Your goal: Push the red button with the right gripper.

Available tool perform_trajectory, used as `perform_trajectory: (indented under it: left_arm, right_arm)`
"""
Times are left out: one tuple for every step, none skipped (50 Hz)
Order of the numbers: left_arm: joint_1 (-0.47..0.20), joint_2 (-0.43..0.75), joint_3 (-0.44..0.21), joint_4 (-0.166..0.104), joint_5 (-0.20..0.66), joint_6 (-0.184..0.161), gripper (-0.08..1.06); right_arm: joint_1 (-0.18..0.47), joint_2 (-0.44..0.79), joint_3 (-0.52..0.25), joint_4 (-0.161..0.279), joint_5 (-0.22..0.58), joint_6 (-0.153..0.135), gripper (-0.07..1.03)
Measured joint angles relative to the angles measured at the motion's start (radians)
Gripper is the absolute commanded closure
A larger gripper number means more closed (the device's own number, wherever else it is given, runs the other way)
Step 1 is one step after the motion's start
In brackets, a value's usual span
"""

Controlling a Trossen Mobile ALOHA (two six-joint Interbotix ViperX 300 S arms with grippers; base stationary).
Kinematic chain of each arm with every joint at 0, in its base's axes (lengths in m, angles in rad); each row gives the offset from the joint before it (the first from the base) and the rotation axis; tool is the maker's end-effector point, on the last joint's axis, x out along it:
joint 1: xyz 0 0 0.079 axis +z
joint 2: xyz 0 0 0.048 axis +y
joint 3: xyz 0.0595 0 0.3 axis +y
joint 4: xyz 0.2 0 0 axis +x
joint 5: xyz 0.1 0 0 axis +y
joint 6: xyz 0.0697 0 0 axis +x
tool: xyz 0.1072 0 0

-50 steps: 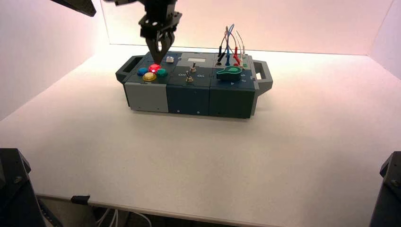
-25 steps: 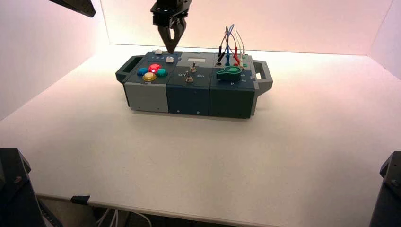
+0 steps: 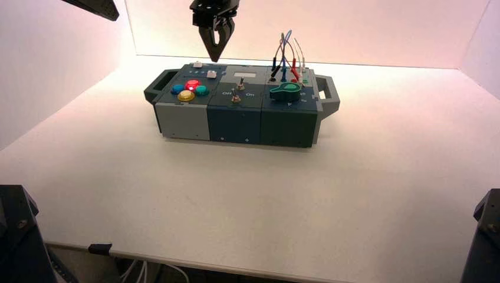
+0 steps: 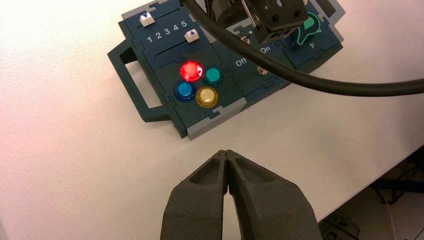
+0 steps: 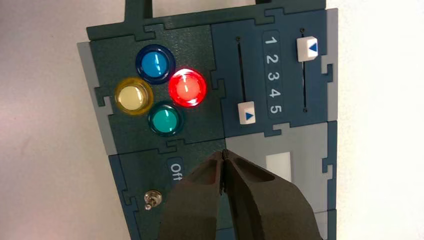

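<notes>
The red button (image 3: 192, 84) glows lit among its blue, yellow and green neighbours on the box's left end; it also shows plainly in both wrist views (image 5: 187, 88) (image 4: 191, 71). My right gripper (image 3: 216, 58) hangs shut above the box's back edge, up and to the right of the button, touching nothing. Its pointed tip (image 5: 224, 151) sits over the seam between the toggle panel and the grey panel. My left gripper (image 4: 226, 151) is shut and empty, held high off the box's left end over bare table.
Two white slider handles flank the digits 1 to 5: one (image 5: 247, 112) by the 5, the other (image 5: 306, 48) near the 1. A metal toggle (image 5: 152, 199) stands beside "Off". A green knob (image 3: 286, 90) and plugged wires (image 3: 287, 56) occupy the box's right end.
My right gripper has lifted off from just above the red button and moved up and rightward, toward the back of the box. The button stays lit throughout.
</notes>
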Motion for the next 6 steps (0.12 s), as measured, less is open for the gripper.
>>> perform_trajectory:
  left_arm:
    - [0.0,0.0,0.002,0.0,-0.002,0.0,1.0]
    - [0.0,0.0,0.002,0.002,0.0,-0.002,1.0]
    - [0.0,0.0,0.002,0.002,-0.002,0.0,1.0]
    - [0.0,0.0,0.002,0.0,-0.002,0.0,1.0]
    - [0.0,0.0,0.002,0.0,-0.002,0.0,1.0]
    - [0.0,0.0,0.002,0.0,-0.002,0.0,1.0]
  right_arm:
    - [-0.003,0.0,0.0,-0.002,0.0,0.0,0.98]
    - [-0.003,0.0,0.0,0.0,0.0,0.002,0.98]
    - [-0.003,0.0,0.0,-0.002,0.0,0.0,0.98]
    - [-0.005,0.0,0.002,0.0,-0.002,0.0,0.98]
    - [-0.005,0.0,0.0,0.0,0.0,0.002,0.98]
    - [-0.005,0.0,0.0,-0.002,0.0,0.0,0.98]
